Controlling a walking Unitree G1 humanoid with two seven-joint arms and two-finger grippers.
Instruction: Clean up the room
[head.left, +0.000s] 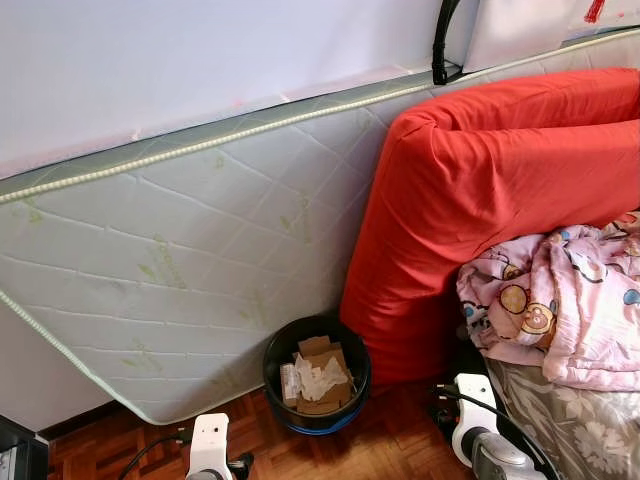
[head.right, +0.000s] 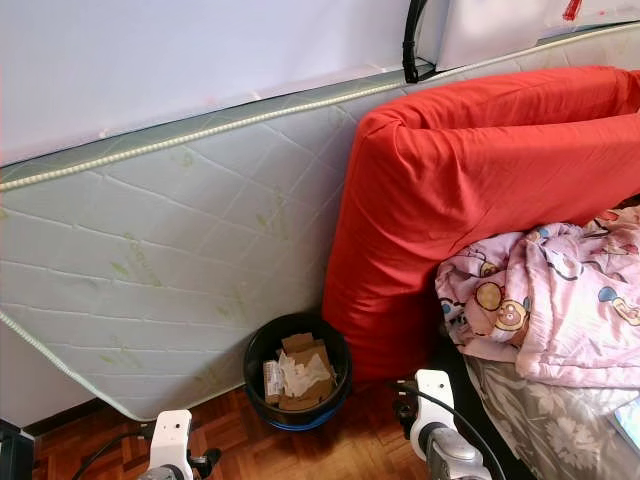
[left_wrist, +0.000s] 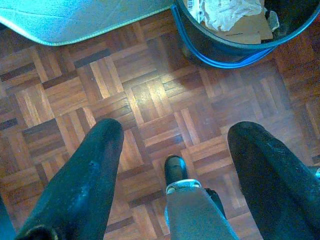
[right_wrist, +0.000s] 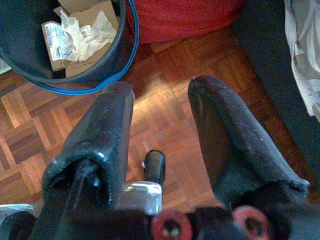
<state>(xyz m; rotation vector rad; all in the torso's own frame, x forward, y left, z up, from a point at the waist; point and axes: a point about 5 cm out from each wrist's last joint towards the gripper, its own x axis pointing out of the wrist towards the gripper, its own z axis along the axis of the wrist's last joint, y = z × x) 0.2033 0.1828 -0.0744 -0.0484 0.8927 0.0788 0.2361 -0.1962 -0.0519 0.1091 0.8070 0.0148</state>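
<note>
both tools hanging open and empty over the parquet floor (left_wrist: 150, 100), facing the black round bin (head.left: 316, 375) of cardboard scraps; guessing it's hunting for more trash next.

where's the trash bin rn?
Head views: trash bin stands on the parquet floor, low centre, between the leaning mattress and the red cushion.

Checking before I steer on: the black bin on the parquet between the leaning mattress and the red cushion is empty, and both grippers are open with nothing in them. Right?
Not quite. The black bin is not empty: the left eye view shows cardboard pieces and crumpled paper inside. The rest holds: it stands between the mattress and red cushion, and the left gripper and right gripper are open, holding nothing.
</note>
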